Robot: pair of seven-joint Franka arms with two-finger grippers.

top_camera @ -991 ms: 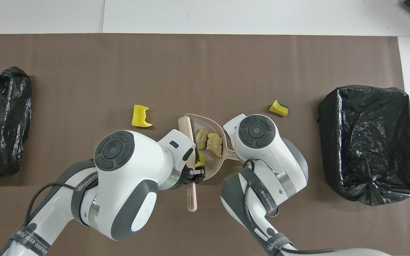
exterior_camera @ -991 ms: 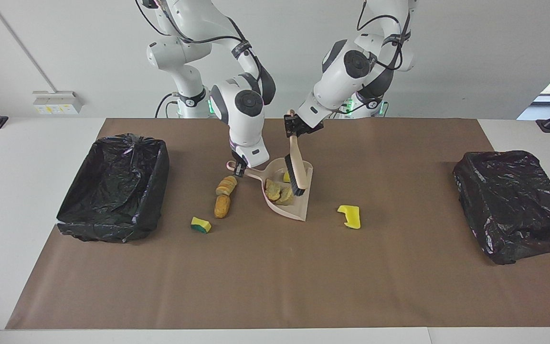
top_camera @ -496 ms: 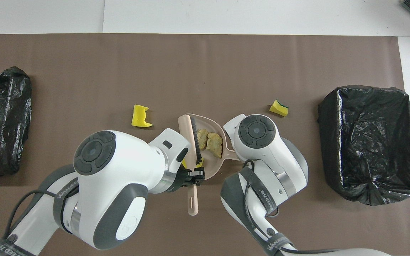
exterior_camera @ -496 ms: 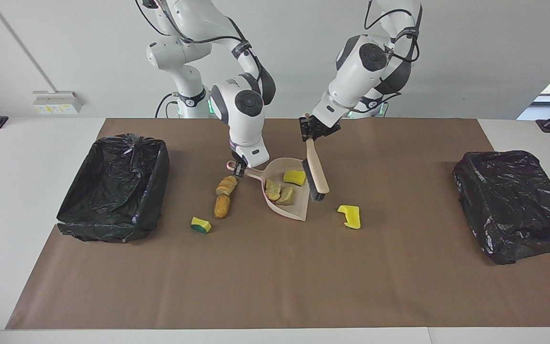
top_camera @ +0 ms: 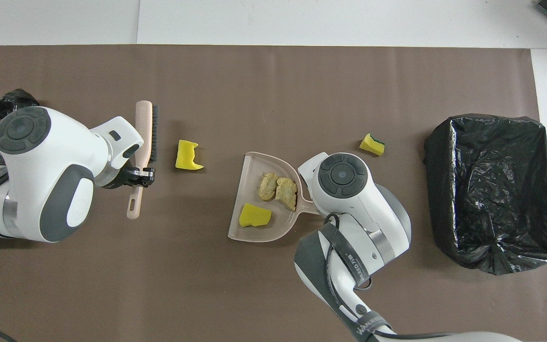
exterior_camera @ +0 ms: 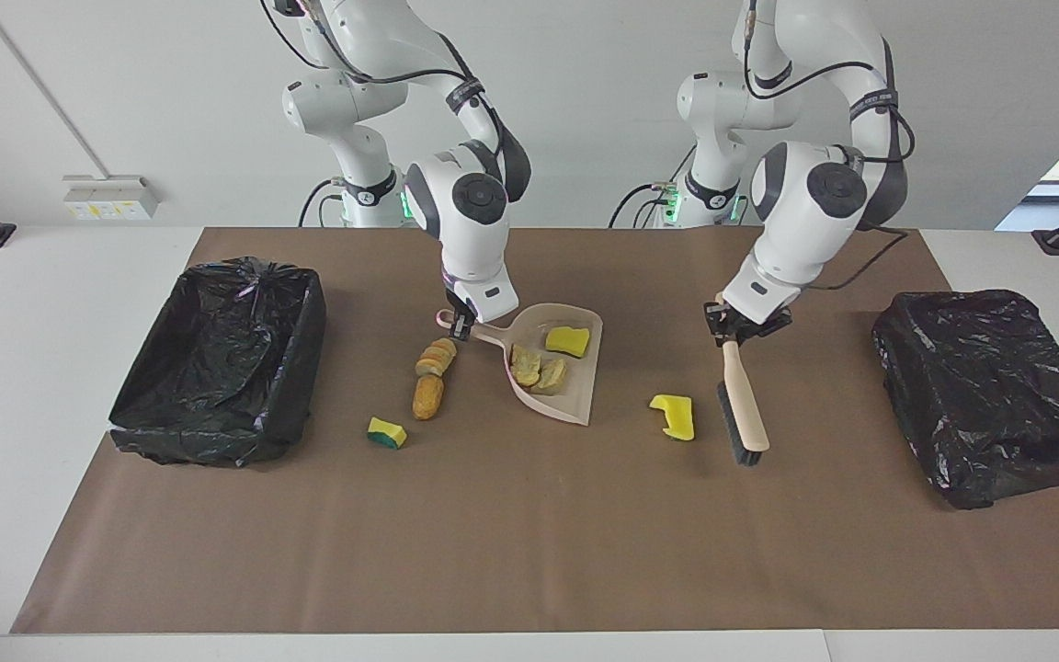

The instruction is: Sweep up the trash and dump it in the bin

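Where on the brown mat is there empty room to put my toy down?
The wide strip of brown mat farthest from the robots is bare. It is crowded around the dustpan: bread pieces, the green-backed sponge, the yellow sponge and the brush. A black bin sits at each end.

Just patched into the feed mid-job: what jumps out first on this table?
The beige dustpan at mid-table, its handle in the shut right gripper, already carries a yellow sponge chunk and two brown lumps. The left gripper holds the hand brush beside a loose yellow sponge piece, toward the left arm's end. Black-lined bins sit at both ends.
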